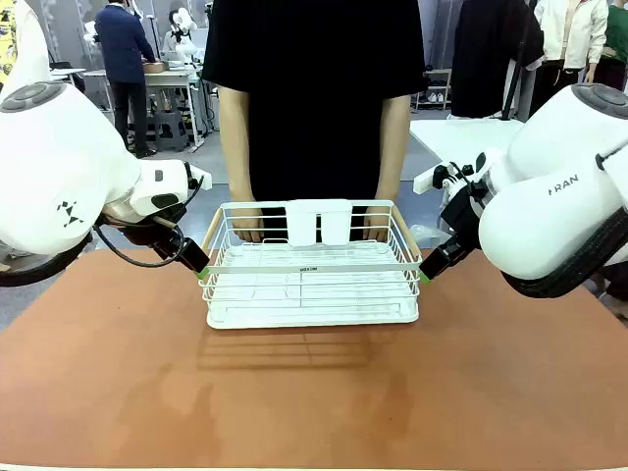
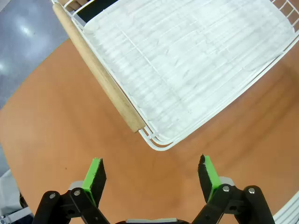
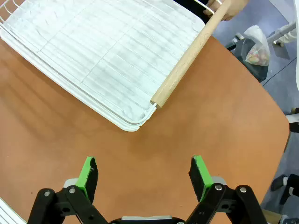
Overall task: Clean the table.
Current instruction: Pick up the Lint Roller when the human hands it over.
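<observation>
The white wire rack [image 1: 309, 268] stands on the terracotta bench [image 1: 314, 402], which spreads wide under the rack and around it. The left gripper [image 2: 152, 170] hovers just beside the rack's near left corner and the right gripper [image 3: 142, 170] just beside its near right corner, both low over the bench, with jaws wide open and holding nothing. The person's hands [image 1: 247, 228] are at the rack's far rim.
</observation>
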You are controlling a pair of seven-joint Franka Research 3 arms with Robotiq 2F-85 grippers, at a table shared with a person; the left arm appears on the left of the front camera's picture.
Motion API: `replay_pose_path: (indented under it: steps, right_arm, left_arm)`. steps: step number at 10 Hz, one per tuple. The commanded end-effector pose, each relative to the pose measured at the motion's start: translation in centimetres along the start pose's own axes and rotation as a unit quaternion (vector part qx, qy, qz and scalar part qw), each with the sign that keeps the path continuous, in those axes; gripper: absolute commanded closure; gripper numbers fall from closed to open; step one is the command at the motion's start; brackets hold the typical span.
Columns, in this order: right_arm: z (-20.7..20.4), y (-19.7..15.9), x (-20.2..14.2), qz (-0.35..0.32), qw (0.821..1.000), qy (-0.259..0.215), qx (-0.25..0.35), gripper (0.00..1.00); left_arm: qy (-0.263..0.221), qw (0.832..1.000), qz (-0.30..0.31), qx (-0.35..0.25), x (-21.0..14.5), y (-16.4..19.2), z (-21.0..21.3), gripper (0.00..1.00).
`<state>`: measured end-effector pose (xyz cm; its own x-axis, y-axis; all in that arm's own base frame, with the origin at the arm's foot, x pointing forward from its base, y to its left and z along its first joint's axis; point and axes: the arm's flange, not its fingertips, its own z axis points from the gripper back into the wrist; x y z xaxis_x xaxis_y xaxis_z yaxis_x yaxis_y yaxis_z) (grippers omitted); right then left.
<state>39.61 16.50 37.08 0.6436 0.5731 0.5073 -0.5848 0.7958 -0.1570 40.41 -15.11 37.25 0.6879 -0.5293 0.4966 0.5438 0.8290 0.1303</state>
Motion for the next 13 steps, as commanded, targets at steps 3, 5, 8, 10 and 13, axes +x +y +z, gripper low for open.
replay_pose_path:
  steps: [3,5,8,10,13]
  right_arm:
    - [0.06,-0.01,0.01,0.000,1.000,-0.001,0.000,0.00]
    - [0.06,-0.01,0.01,0.000,1.000,-0.001,0.000,0.00]
    - [0.06,-0.01,0.01,0.000,1.000,-0.001,0.000,0.00]
    - [0.06,-0.01,0.01,0.000,1.000,-0.001,0.000,0.00]
    - [0.00,-0.03,-0.01,0.000,1.000,0.000,0.000,0.00]
  left_arm:
    - [0.001,1.000,-0.001,0.000,-0.07,-0.11,-0.04,0.00]
    - [0.001,1.000,-0.001,0.000,-0.07,-0.11,-0.04,0.00]
    - [0.001,1.000,-0.001,0.000,-0.07,-0.11,-0.04,0.00]
    - [0.001,1.000,-0.001,0.000,-0.07,-0.11,-0.04,0.00]
    - [0.000,1.000,-0.001,0.000,0.03,-0.13,0.00,0.00]
